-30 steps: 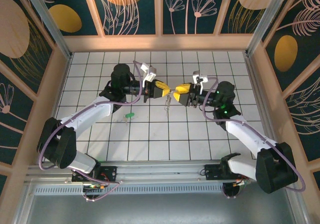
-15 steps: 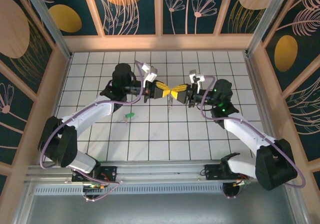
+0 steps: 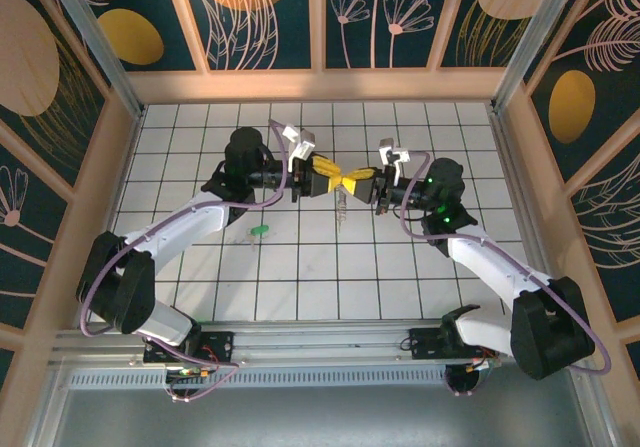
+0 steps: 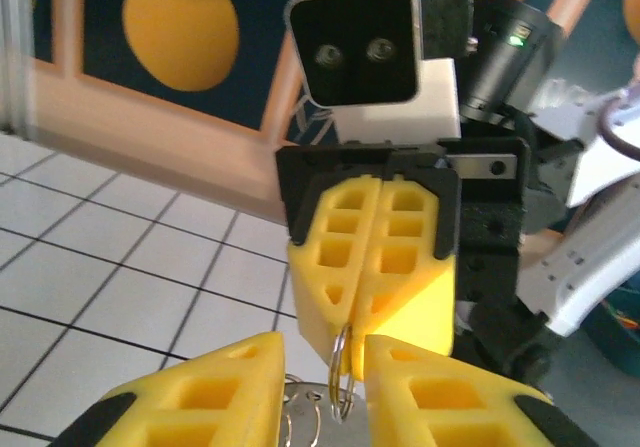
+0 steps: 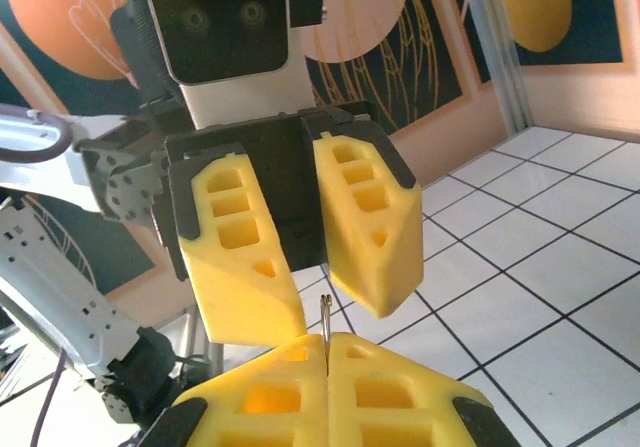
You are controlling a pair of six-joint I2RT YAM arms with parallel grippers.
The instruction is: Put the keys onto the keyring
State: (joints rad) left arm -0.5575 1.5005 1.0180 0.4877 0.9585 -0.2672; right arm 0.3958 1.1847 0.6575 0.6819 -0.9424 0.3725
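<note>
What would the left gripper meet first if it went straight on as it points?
Probably the keyring, its wire between the open fingers of the left gripper; just beyond, the right gripper, shut on that ring. Depth is unclear.

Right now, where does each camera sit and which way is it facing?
Top external: fixed above and behind the arms, looking down at the tiled table; both arms show, left gripper and right gripper meeting tip to tip.
Left wrist: on the left arm, facing the right gripper head-on; own yellow fingers at bottom.
Right wrist: on the right arm, facing the left gripper; own fingers at bottom.
Shared: both wrist views catch the keyring.
</note>
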